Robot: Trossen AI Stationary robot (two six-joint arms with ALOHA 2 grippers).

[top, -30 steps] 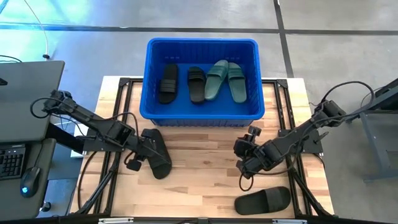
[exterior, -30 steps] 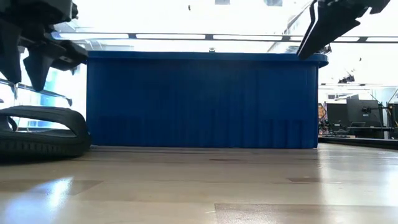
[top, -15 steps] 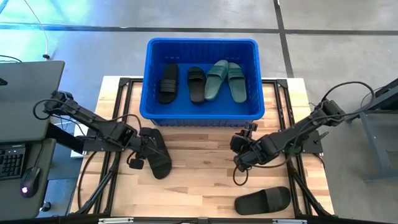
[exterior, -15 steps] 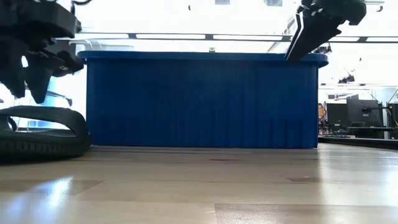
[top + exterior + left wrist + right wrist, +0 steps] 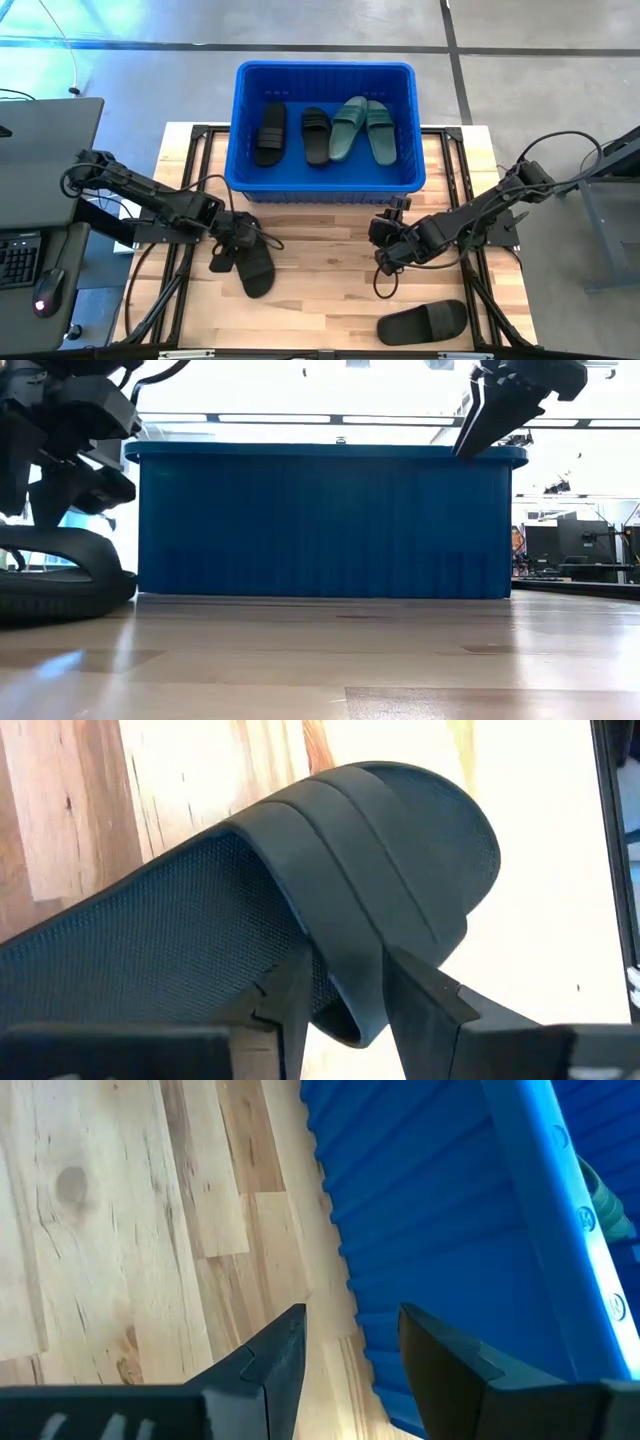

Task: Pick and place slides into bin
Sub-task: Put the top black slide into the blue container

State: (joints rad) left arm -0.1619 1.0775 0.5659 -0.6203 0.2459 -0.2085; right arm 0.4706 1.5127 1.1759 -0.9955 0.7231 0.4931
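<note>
Not yet clamped, black slide [image 5: 330, 910] is at left end effector [image 5: 345, 995].

Bright, even overhead light fills the scene. In the low view, ceiling strip lights [image 5: 300, 418] blow out white above the bin [image 5: 320, 520], and glare streaks the wooden table [image 5: 330, 660].

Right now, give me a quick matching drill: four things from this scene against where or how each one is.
Things:
1. green sandals
2. left gripper
3. right gripper
4. lone black sandal

States:
A. empty, open, just outside the blue bin's front wall
B. flat on the table's near right corner
C. inside the bin
D. part open at the strap of a black sandal on the table's left

Pairs: 1-C, 2-D, 3-A, 4-B
</note>
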